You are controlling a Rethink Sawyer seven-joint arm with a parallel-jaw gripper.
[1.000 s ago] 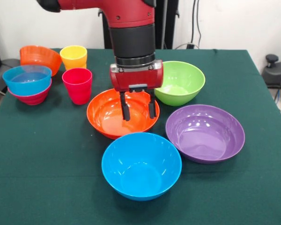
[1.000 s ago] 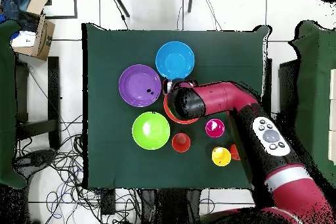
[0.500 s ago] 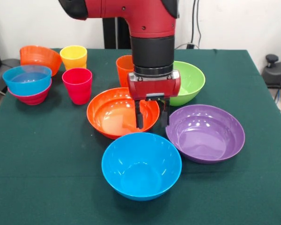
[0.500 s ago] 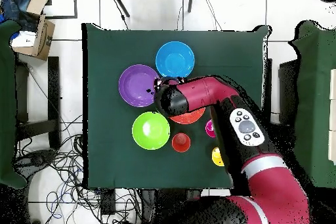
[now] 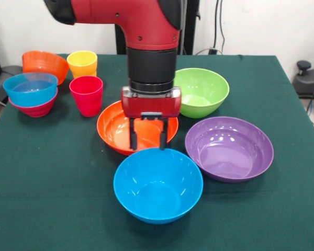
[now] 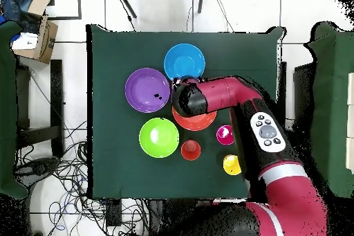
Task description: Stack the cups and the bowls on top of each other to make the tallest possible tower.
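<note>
1. Gripper (image 5: 147, 140) spread apart, empty, hanging over orange bowl's (image 5: 115, 128) near rim.
2. Blue bowl (image 5: 158, 184) at 6 o'clock of it, purple bowl (image 5: 229, 148) at 3, green bowl (image 5: 201, 92) at 1.
3. Cups: red-pink cup (image 5: 86, 94), yellow cup (image 5: 82, 63) toward 10 o'clock.

From the front, the arm (image 5: 146, 47) hides the orange cup entirely and covers the large orange bowl's (image 5: 115, 128) far rim. Overhead, it covers most of that bowl and the claw. The magenta bowl (image 5: 35, 109) shows only a sliver under the translucent blue bowl (image 5: 30, 88) nested in it.
</note>
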